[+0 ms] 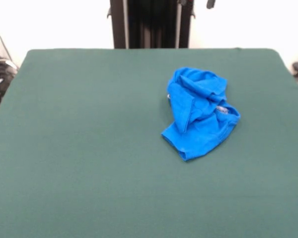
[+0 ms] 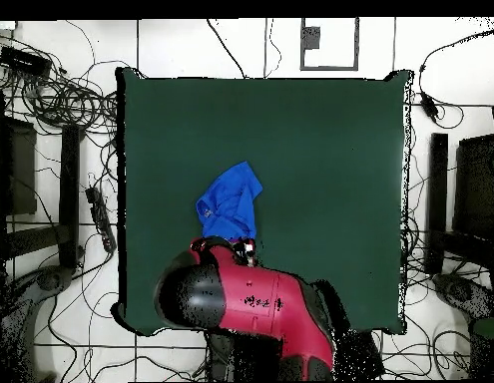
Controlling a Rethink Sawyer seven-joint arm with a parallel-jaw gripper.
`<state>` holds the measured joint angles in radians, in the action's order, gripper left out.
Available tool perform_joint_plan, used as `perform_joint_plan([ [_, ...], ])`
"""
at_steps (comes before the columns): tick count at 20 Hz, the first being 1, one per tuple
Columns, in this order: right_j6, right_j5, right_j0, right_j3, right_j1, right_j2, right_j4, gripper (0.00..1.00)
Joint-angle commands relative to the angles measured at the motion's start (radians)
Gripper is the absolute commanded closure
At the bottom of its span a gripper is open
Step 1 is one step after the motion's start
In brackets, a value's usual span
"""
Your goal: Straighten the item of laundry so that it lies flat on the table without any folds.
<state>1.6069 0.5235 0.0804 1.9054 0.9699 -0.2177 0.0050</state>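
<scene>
Blue laundry [image 1: 198,113] bunched, folded over, right of centre on table [image 1: 79,148], toward robot's side. Arm [image 2: 241,299] looms beside it overhead; gripper open, holding nothing. Long axis runs near-far.

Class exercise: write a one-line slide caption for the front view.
Crumpled blue item of laundry lies folded on the green table, right of centre.
</scene>
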Motion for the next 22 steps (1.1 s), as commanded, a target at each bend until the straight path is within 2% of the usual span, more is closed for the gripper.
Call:
perform_joint_plan([
  [1, 0.052, 0.160, -0.109, 0.064, 0.013, 0.121, 0.081, 0.00],
  [6, 0.053, 0.172, -0.124, 0.002, -0.029, 0.133, 0.042, 0.00],
  [11, 0.071, 0.202, -0.132, -0.138, -0.114, 0.153, 0.016, 0.00],
  [15, 0.065, 0.206, -0.136, -0.158, -0.132, 0.161, 0.012, 0.00],
  [20, 0.123, 0.046, -0.146, -0.157, -0.210, 0.202, 0.064, 0.00],
  [22, 0.161, 0.025, -0.130, -0.178, -0.255, 0.215, 0.090, 0.00],
])
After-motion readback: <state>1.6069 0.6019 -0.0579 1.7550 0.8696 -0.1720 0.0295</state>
